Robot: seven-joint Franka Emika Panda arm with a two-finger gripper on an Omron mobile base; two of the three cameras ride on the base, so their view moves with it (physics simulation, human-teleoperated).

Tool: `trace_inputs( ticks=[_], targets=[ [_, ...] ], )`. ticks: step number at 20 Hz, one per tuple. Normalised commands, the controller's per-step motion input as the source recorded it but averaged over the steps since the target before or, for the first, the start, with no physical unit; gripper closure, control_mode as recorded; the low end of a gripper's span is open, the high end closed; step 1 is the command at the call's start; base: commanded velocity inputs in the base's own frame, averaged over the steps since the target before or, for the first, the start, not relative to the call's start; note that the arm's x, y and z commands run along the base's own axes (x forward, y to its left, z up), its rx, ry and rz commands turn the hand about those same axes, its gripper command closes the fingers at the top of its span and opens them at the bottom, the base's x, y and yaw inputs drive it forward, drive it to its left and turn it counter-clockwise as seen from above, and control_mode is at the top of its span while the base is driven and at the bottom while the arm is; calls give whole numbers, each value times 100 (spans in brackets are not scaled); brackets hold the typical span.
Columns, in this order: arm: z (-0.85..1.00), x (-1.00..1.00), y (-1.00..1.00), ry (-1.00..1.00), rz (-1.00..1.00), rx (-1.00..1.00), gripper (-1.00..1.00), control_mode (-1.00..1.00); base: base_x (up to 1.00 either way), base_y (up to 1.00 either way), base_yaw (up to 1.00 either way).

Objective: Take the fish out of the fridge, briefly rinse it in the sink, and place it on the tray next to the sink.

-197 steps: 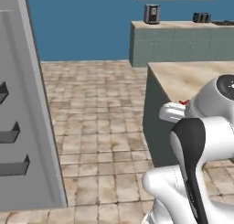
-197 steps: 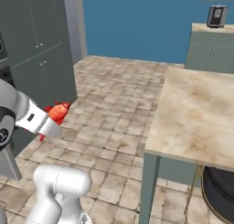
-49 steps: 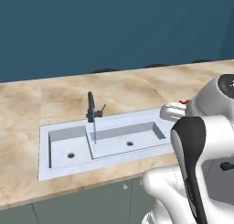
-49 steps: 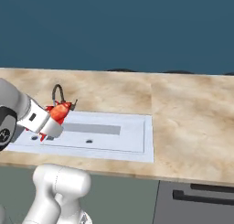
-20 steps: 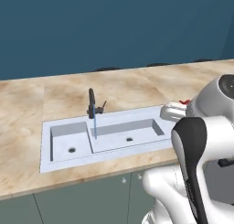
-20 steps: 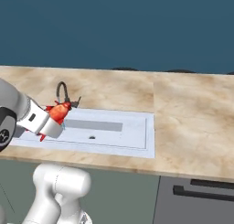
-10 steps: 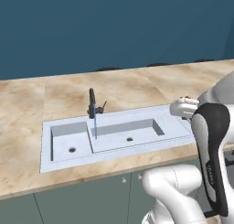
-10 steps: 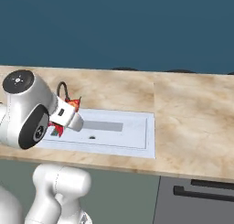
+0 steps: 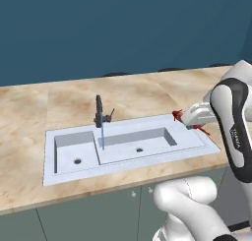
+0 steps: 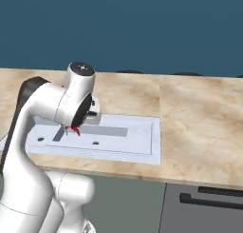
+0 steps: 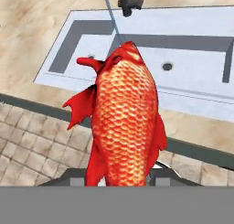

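The red-orange fish point(image 11: 124, 120) fills the middle of the hand view, pinched at its tail end and pointing towards the sink point(image 11: 192, 94). In the left base view my gripper point(image 9: 190, 120) is shut on the fish point(image 9: 176, 114) and hangs above the right end of the sink point(image 9: 123, 164), near the counter's front edge. The dark gooseneck tap point(image 9: 100, 113) stands behind the basins, and a thin blue stream of water point(image 9: 102, 136) runs from it into the larger basin. In the right base view a bit of the fish point(image 10: 73, 129) shows under the hand. The fridge and the tray are out of view.
Beige stone counter point(image 9: 29, 117) runs left and right of the sink, with a dark blue wall behind it. Grey cabinet fronts point(image 9: 93, 215) sit below it, and a dark drawer handle point(image 10: 211, 202) is at the lower right. My white arm point(image 10: 33, 132) covers the sink's left part in the right base view.
The arm has unfolded and swung forward from close to its body, carrying the fish out over the right end of the sink. The grip has stayed shut, and the water keeps running.
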Motion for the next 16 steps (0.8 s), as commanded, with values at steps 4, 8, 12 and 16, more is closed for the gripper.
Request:
trace_inputs(
  ticks=[4, 8, 12, 16],
  targets=[
    [-53, 62, 20, 11, 57, 0, 100, -100, 0, 0, 0],
    [-50, 77, 16, 0, 58, 0, 100, -100, 0, 0, 0],
    [-49, 72, 23, -2, 61, 0, 100, -100, 0, 0, 0],
    [-31, 31, 28, -2, 47, 0, 100, -100, 0, 0, 0]
  ],
)
